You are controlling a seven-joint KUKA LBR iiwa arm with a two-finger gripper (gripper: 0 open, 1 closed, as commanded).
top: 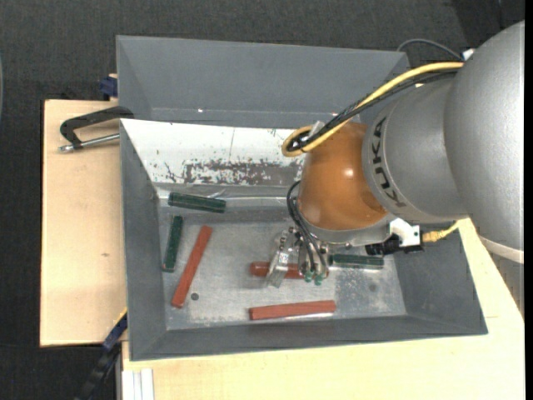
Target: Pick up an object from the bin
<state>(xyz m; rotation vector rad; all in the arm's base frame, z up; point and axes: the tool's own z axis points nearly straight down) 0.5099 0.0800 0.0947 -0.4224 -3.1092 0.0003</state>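
Closest to the lens: grey arm (466, 140), bulking in from the right edge of the frame, with yellow cable (391, 86) looped over it and orange wrist cover (337, 186) beneath. Below that cover: gripper (293, 267), set low at the centre of the bin (250, 82) floor and pointed straight down, presumably to meet a flat-lying piece from above. Touching or just over a short red stick (261, 268), level at centre frame, left end poking out past the metal. Spread or closed on that stick: cannot tell, masked by the wrist's own hardware. Likeliest target, judging by nearness alone.

Round about, all flat on the floor and well scattered, so no heap to dig through. Lower centre: long red bar (291, 311), near the front wall, apart from the gripper. Left of centre: slanted red bar (191, 265), and beside it at far left a dark green bar (172, 242), nearly upright in the frame. Upper left of the floor: second green bar (197, 201), close against the back wall. Right of the gripper: third green bar (360, 261), partly under the arm, probably the neighbour most easily nudged. Otherwise nothing seen blocking a straight lift.
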